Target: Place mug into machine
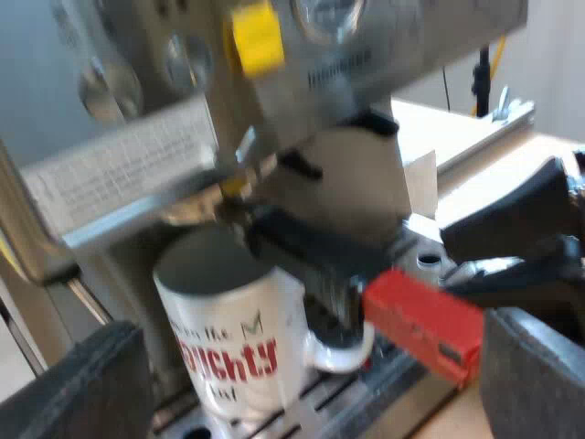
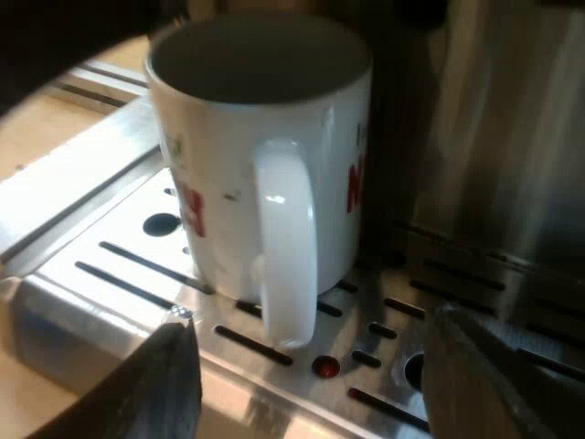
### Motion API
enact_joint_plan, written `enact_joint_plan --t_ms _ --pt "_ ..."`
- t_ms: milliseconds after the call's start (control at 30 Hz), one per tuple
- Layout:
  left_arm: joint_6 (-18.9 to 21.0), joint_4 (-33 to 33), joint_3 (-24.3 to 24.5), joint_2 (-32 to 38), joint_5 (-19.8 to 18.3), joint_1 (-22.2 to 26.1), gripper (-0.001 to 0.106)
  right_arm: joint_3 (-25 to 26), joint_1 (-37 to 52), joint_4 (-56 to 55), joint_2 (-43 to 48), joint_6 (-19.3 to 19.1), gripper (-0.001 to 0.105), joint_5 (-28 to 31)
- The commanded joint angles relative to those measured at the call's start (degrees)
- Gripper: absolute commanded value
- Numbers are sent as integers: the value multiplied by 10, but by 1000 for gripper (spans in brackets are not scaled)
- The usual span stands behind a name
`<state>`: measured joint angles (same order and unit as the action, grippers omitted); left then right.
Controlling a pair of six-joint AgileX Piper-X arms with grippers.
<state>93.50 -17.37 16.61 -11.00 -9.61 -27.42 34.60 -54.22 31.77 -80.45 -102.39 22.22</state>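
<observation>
1. Standing upright on the drip tray (image 2: 101, 274) of the espresso machine (image 1: 137, 174), the mug (image 2: 260, 155) sits just below the holder (image 1: 311, 247) locked into the front.
2. Its handle (image 2: 288, 247) points straight toward the right tool (image 2: 315, 384), whose fingers are spread wide and grip nothing.
3. The left tool (image 1: 306, 398), also spread and empty, looks farther off.

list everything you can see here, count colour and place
machine: one, silver, behind and over the mug
mug: one, white with red lettering, upright on the tray, under the holder
tray: one, silver, slotted, at the machine's base
holder: one, dark handle ending in red, locked into the machine's front
yellow piece: one, on the machine's front, too blurred to name
left gripper: one, black, open, facing the mug
right gripper: one, black, open, at the mug's handle
</observation>
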Motion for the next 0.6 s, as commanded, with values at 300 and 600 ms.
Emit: enact_joint_plan --t_ms 300,600 --pt "5 -142 83 112 -2 -2 75 -3 -72 -71 158 -6 51 28" --pt "14 -222 143 134 -6 -2 75 9 -154 -73 199 -6 0 60"
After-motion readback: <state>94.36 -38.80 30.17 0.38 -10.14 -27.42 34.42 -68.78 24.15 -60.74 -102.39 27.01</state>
